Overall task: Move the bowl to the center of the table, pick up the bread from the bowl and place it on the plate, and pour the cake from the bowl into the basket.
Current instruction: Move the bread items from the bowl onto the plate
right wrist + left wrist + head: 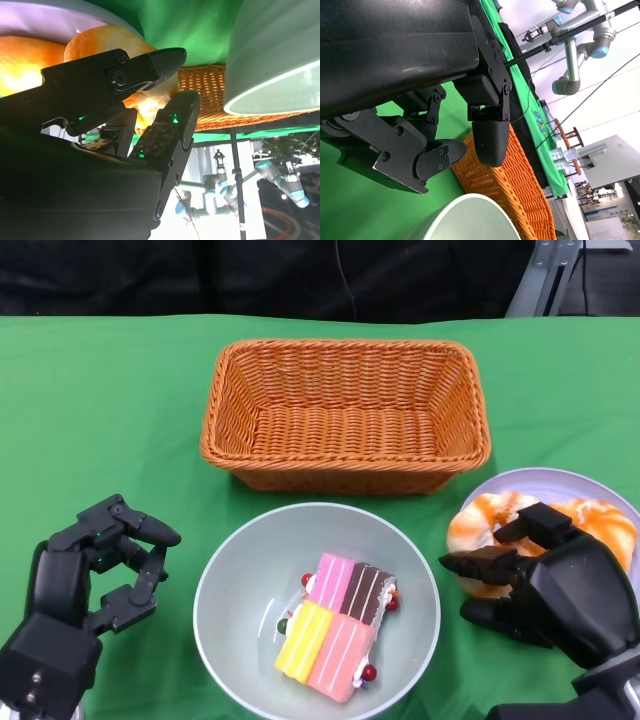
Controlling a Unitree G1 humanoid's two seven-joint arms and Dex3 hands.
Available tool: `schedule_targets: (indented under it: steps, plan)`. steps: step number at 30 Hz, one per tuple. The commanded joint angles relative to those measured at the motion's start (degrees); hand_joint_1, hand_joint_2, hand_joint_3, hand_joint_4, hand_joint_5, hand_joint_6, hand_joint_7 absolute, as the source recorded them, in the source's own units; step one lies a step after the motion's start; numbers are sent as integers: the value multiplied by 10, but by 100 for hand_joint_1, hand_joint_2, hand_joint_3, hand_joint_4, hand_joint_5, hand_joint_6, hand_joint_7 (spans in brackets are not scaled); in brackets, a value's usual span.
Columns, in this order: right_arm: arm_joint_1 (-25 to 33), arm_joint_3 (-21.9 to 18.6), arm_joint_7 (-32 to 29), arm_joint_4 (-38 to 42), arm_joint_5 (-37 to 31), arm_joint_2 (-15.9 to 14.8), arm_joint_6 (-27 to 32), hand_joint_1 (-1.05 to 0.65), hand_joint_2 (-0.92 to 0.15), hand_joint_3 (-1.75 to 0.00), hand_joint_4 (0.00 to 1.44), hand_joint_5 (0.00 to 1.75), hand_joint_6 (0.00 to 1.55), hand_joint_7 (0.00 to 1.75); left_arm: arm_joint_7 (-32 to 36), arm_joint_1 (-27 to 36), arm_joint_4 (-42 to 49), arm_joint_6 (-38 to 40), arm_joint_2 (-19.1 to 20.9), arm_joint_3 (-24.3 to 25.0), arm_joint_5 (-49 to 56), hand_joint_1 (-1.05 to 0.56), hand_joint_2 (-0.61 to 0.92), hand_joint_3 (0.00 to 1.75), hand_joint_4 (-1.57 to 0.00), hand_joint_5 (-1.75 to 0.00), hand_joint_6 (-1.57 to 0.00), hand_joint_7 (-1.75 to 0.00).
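The grey-green bowl sits at the middle front of the green table, with a multi-coloured cake in it. An orange-glazed bread lies on the lilac plate at the right. My right hand is at the bread. In the right wrist view its fingers stand apart around the bread, and I cannot tell whether they touch it. Left of the bowl, my left hand holds nothing, its fingers closed.
An empty orange wicker basket stands just behind the bowl, its front wall close to the bowl's far rim. Bare green cloth lies to the left of the basket and bowl. The table's far edge meets a dark backdrop.
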Motion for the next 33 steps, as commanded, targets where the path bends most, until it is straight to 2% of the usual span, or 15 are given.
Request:
schedule_targets:
  steps: [1,4,6,8,11,21,26,33]
  plan:
    - [23,-13,34,-55,-4,-9,31,-73,-92,-15,45,73,94,1,-5,-5,7,-4,13,2,-1,1,65,83,-80,-143,-81,-118]
    - [36,-14,71,-92,-5,-11,53,-75,-92,-17,47,57,93,0,-4,-6,10,-6,15,1,1,1,65,83,-80,-143,-82,-117]
    - [42,-15,92,-108,-5,-12,64,-75,-92,-15,54,36,93,0,-1,-8,13,-11,17,1,5,2,65,83,-80,-143,-83,-118]
    - [46,-17,109,-120,-3,-13,72,-75,-92,-15,55,28,92,0,1,-8,14,-13,17,0,8,2,65,83,-81,-144,-83,-119]
    - [49,-20,125,-126,-2,-12,79,-74,-92,-13,57,25,92,0,2,-9,17,-13,17,3,7,3,65,84,-81,-143,-83,-120]
    - [46,-26,123,-114,-8,-9,82,-70,-92,-9,64,21,88,0,-4,-9,20,-19,20,4,2,2,64,84,-82,-142,-82,-120]
    - [45,-26,118,-105,-10,-9,80,-69,-92,-9,73,23,86,0,-9,-11,27,-23,19,5,-4,3,64,85,-83,-144,-83,-120]
    - [49,-26,122,-112,-19,-10,87,-70,-92,-12,76,20,84,0,-9,-13,32,-24,23,4,-5,2,63,86,-83,-144,-84,-119]
